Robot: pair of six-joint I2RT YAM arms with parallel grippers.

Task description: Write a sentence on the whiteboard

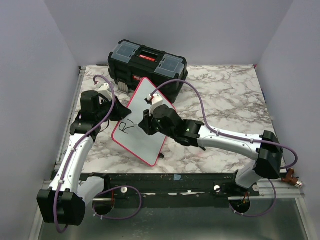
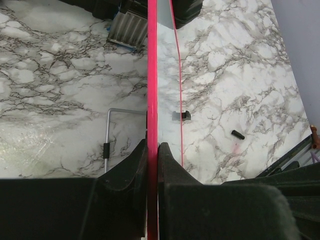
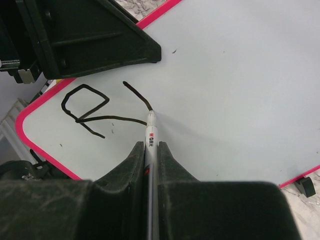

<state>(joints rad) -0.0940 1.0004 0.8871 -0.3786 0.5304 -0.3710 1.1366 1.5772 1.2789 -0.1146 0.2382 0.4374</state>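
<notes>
Left pincer (image 2: 152, 146) clamps the whiteboard (image 1: 143, 142) by its edge. Right pincer (image 3: 151, 149) grips a marker (image 3: 151, 131), its tip touching the board.

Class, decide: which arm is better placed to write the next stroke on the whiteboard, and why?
Right. The right hand grips the marker, tip on the whiteboard beside the first letter. The left hand is clamped on the rim, steadying the board.
</notes>
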